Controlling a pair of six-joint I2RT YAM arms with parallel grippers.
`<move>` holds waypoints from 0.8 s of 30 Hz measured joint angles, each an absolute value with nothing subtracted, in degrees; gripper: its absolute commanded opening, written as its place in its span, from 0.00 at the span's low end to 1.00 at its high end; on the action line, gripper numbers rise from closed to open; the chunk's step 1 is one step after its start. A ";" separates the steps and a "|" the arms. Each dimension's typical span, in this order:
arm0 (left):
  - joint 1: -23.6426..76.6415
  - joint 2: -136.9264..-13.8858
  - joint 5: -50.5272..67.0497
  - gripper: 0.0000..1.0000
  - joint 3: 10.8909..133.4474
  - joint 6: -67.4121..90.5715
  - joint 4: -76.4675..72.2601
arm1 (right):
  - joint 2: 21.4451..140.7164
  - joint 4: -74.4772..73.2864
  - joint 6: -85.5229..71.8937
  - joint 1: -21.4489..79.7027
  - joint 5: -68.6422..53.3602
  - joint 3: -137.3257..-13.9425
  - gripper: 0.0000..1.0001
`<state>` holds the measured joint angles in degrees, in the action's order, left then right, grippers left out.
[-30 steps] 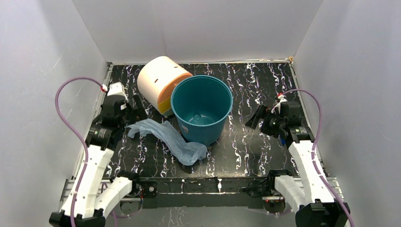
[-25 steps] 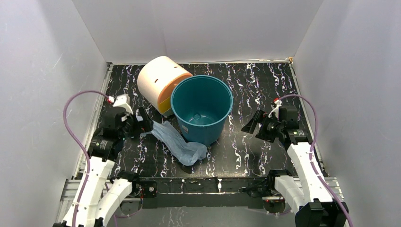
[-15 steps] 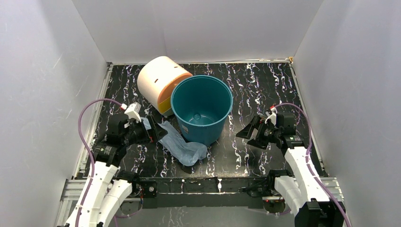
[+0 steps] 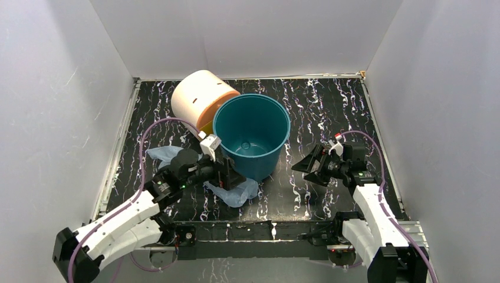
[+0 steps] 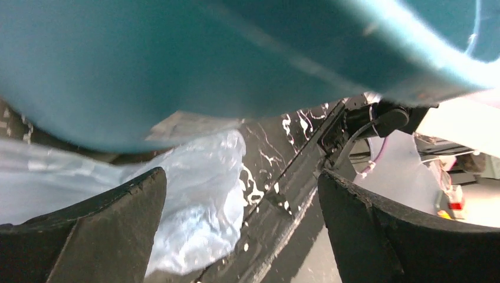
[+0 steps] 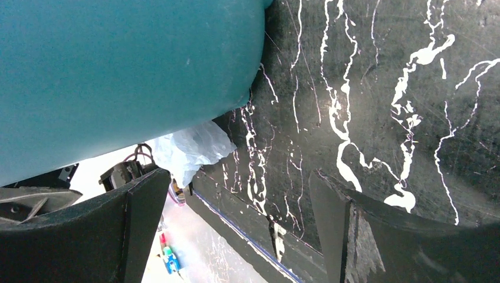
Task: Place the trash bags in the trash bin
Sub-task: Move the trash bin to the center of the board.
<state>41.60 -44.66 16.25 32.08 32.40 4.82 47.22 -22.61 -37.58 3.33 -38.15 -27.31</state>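
Partly hidden: trash bag (image 4: 242, 193) under left gripper (image 4: 234, 175), beside trash bin (image 4: 262, 165).

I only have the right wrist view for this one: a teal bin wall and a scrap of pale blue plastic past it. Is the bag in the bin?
Observer: No. From above, the trash bin is empty and its floor shows bare.
Operator: Where is the rest of the bag?
Observer: The trash bag lies crumpled on the table beside the bin's near-left side.
Operator: Is the other gripper on it?
Observer: The left gripper is open, well above the bag next to the bin, gripping nothing.
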 measured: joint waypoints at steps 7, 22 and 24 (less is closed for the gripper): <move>46.28 -54.13 10.98 0.96 29.74 30.06 -12.10 | 45.91 -22.48 -38.46 3.33 -37.98 -25.34 0.99; 53.01 -82.63 7.90 0.97 42.92 25.87 -28.01 | 41.19 -25.12 -40.47 3.31 -31.70 -25.76 0.99; 53.04 -81.62 7.81 0.97 42.65 25.96 -26.17 | 39.57 -24.60 -40.80 3.31 -33.08 -25.67 0.99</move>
<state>53.04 -81.62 7.81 42.65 25.96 -26.17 39.57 -24.60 -40.80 3.31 -33.08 -25.67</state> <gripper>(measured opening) 0.970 0.985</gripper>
